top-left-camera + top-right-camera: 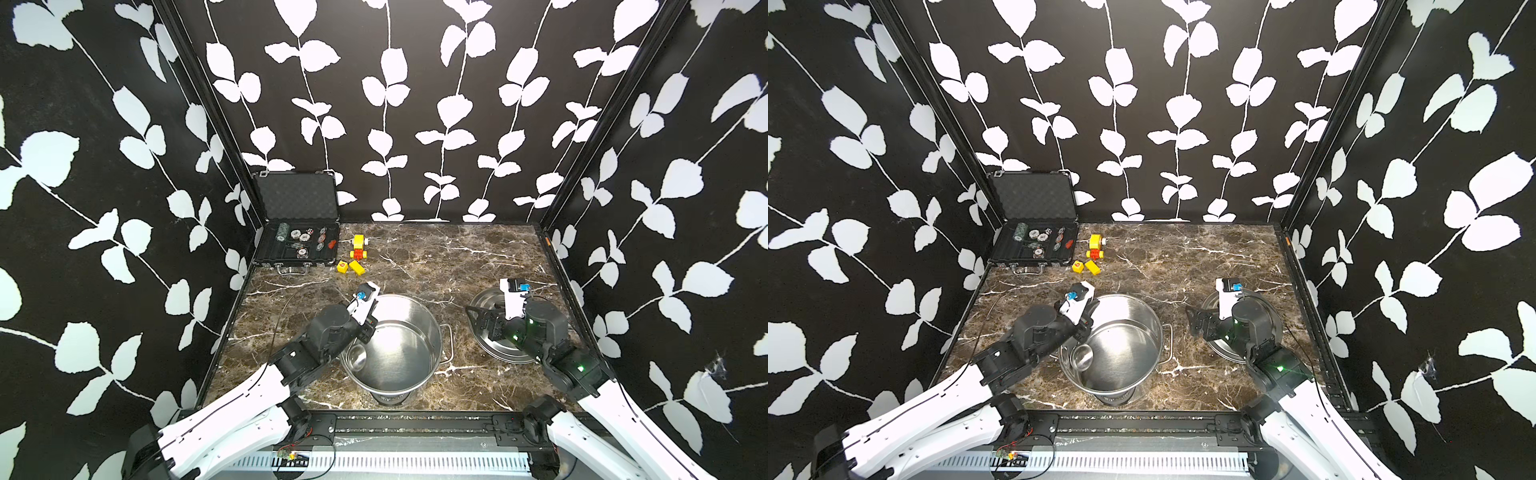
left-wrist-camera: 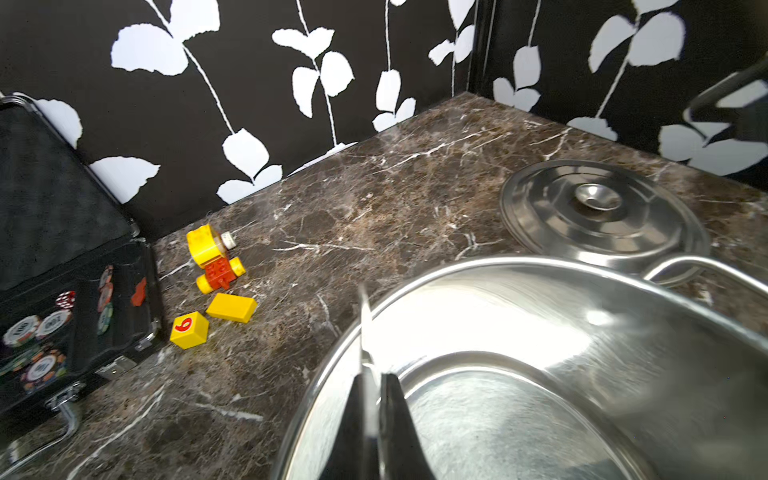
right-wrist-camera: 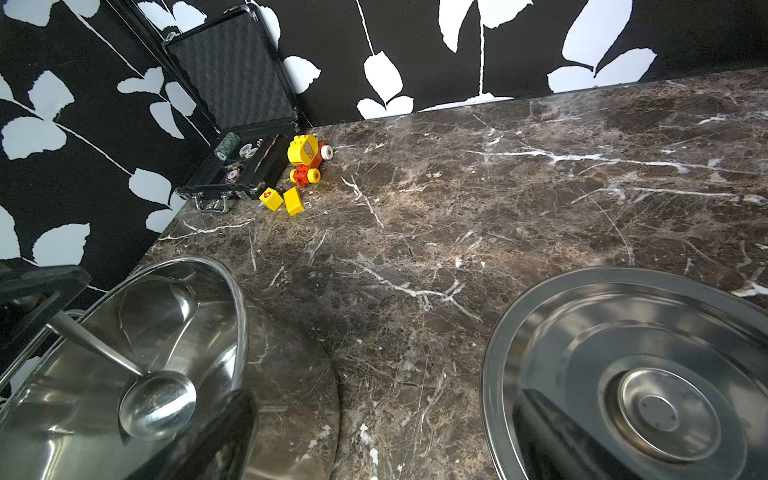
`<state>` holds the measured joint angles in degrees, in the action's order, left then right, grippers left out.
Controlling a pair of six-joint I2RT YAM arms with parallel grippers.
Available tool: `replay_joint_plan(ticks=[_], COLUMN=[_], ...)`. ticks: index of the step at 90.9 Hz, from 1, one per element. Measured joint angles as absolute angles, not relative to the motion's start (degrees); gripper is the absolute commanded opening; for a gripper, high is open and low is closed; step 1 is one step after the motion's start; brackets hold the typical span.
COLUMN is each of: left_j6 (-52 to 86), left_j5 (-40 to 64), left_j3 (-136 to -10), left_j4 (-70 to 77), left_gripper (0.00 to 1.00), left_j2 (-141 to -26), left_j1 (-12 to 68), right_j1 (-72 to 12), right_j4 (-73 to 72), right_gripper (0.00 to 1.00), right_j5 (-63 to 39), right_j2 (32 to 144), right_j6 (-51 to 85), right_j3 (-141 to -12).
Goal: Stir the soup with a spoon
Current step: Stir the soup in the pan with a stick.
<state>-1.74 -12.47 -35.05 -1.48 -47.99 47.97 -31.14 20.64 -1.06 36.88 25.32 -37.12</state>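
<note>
Inside pot (image 3: 199,328), left tool (image 2: 374,388) hides spoon (image 3: 158,405) handle.

1. Bright, even light from overhead. Shadows on the marble table (image 1: 457,257) are short and faint.
2. White glare burns out the pot (image 2: 490,332) wall in the left wrist view; the lid (image 3: 615,332) shows softer highlights.
3. Wrist views bow straight edges near their borders.
4. Close to the lens, the spoon (image 2: 365,320) handle is soft and streaky.
5. Top views are crisp mid-frame and softer at the corners.
</note>
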Motion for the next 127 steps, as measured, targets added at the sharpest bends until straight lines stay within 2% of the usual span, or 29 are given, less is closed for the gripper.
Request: replay_joint_plan(ticks=[24, 50, 68, 94, 127], left_j6=[-5.63, -5.63, -4.05, -4.75, -2.17], left_j5=[-10.41, 4.19, 12.51, 19.40, 23.79], left_j3=[-42.83, -50.61, -53.74, -53.34, -38.52], left_j4=[5.21, 14.13, 19.16, 21.21, 18.50], left_gripper=[0.00, 0.00, 0.00, 0.00, 0.00], left_j2=[-61.04, -77.65, -83.77, -82.63, -65.32], left_j1=[47.53, 47.55, 50.35, 57.01, 59.11], right_j1=[-31.14, -31.14, -31.14, -31.14, -31.14], right_j4=[20.84, 21.71, 23.16, 24.99, 25.15], right_gripper=[0.99, 0.99, 0.99, 0.99, 0.99], right_j5=[-1.28, -1.19, -0.10, 0.86, 0.86], right_j2=[38.02, 37.87, 37.17, 37.06, 37.08], right_j6=[25.17, 25.17, 25.28, 25.28, 25.50], right_j3=[-37.26, -38.54, -39.53, -40.03, -40.05])
